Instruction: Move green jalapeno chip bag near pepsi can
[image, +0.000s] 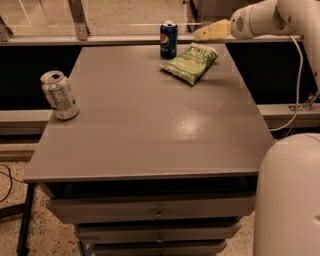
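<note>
The green jalapeno chip bag (190, 62) lies flat on the grey table (150, 120) at the far right. The dark blue pepsi can (168, 39) stands upright at the far edge, just left of and behind the bag, a small gap between them. My gripper (201, 33), with pale yellow fingers, hovers above the bag's far right corner. It is empty and clear of the bag, and it looks open. The white arm (265, 17) reaches in from the upper right.
A dented silver-white can (59, 94) stands upright near the table's left edge. Drawers (159, 214) sit under the tabletop. The robot's white body (290, 200) fills the lower right. A cable (297, 85) hangs at the right. A rail (100, 39) runs behind the table.
</note>
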